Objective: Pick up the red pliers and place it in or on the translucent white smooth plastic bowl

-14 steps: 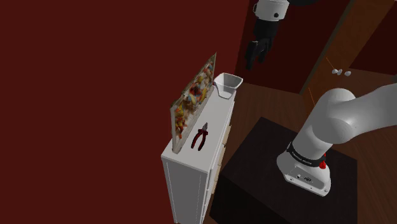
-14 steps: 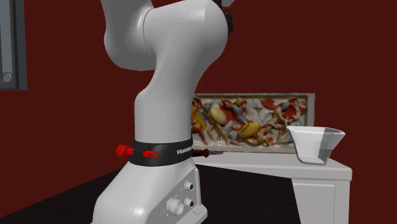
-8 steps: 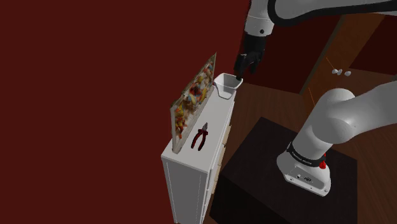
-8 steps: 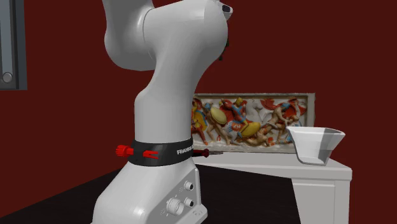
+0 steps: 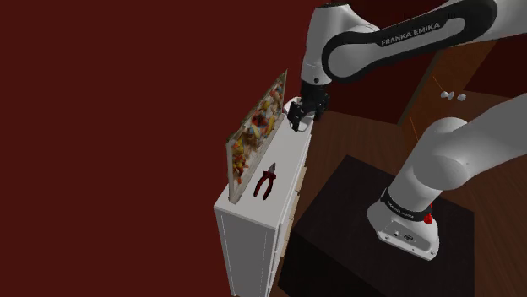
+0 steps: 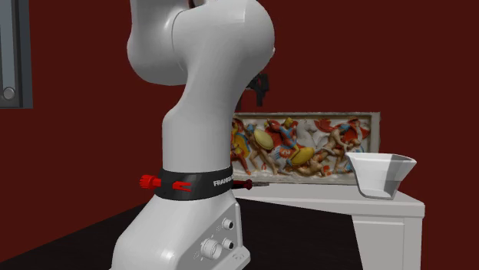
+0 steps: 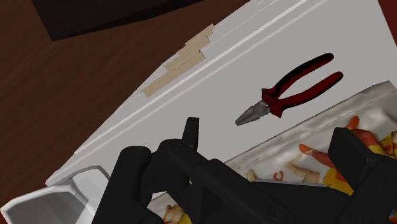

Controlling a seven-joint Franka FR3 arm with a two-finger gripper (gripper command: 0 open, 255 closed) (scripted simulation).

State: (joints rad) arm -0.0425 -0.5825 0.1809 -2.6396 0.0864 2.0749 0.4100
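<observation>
Item: red pliers point(image 5: 267, 182), with red-and-black handles and a grey nose, lying flat on the top of a white cabinet point(image 5: 253, 229) just below the centre of the shoulder view. They lie just beside the foot of a painted relief panel point(image 5: 256, 133), which stands on edge along the cabinet's left side. In the wrist view the pliers point(image 7: 289, 89) rest on the bare white top beyond the fingers, touching neither, between the panel point(image 7: 318, 159) and the cabinet's front edge. Item: white bowl point(image 5: 293, 107), at the far end of the cabinet top, upper centre of the shoulder view, partly covered by the black gripper point(image 5: 306, 116). In the second exterior view the bowl point(image 6: 381, 174) stands upright at the frame's right, in front of the panel's right end. Gripper condition: fingers point(image 7: 191, 130) spread apart with nothing between them, raised above the panel and the bowl point(image 7: 57, 197). Surroundings: white arm point(image 5: 439, 160) on a black stand point(image 5: 346, 240) at lower right, brown wooden floor point(image 5: 363, 139), dark red wall point(image 5: 110, 126).
</observation>
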